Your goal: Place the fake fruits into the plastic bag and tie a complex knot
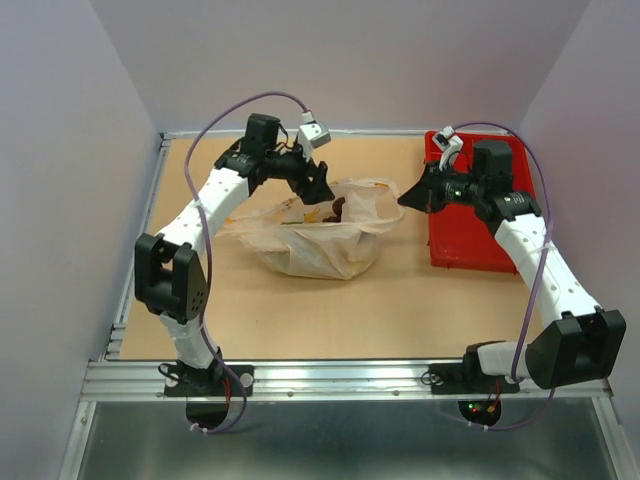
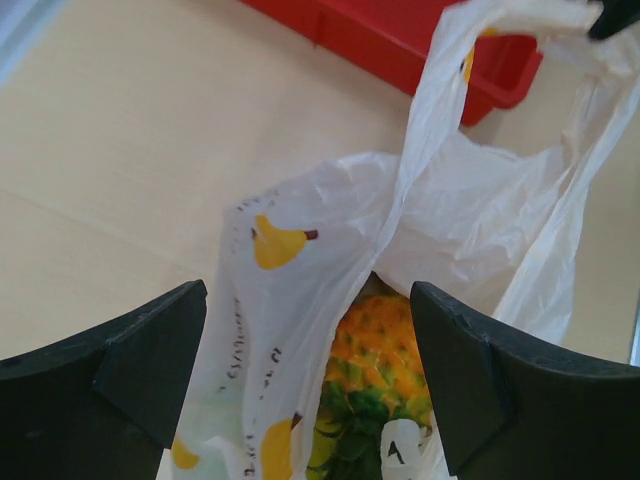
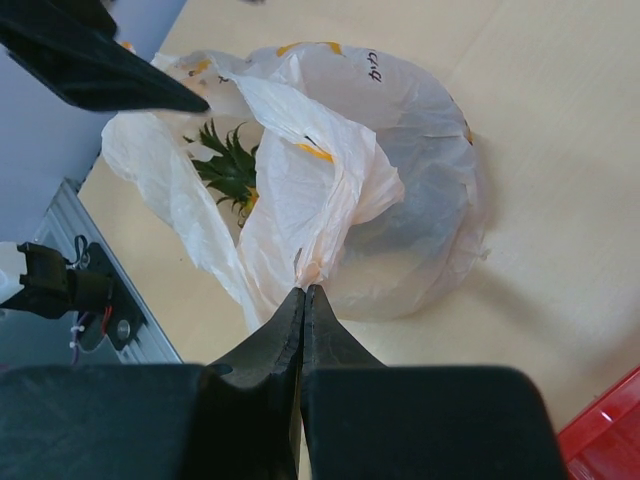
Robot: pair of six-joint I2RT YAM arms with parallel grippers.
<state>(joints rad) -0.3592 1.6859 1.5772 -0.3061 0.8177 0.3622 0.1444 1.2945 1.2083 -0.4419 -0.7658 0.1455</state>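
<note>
The plastic bag (image 1: 318, 250) lies mid-table, whitish with orange banana prints, its mouth loose. Inside it I see fake fruits: an orange-yellow pineapple (image 2: 388, 360) with its green crown (image 3: 228, 168), and dark pieces (image 1: 338, 208). My left gripper (image 2: 308, 375) is open wide over the bag's mouth, a fold of bag (image 2: 300, 260) and the pineapple lying between its fingers. In the top view the left gripper (image 1: 320, 187) sits at the middle of the bag's far rim. My right gripper (image 3: 305, 292) is shut on a bunched handle of the bag, held out to the right (image 1: 403, 199). No knot is in view.
A red rectangular tray (image 1: 470, 225) lies right of the bag, under the right arm. Purple cables loop over both arms. A metal rail (image 1: 340, 378) runs along the near table edge, and grey walls stand left and right.
</note>
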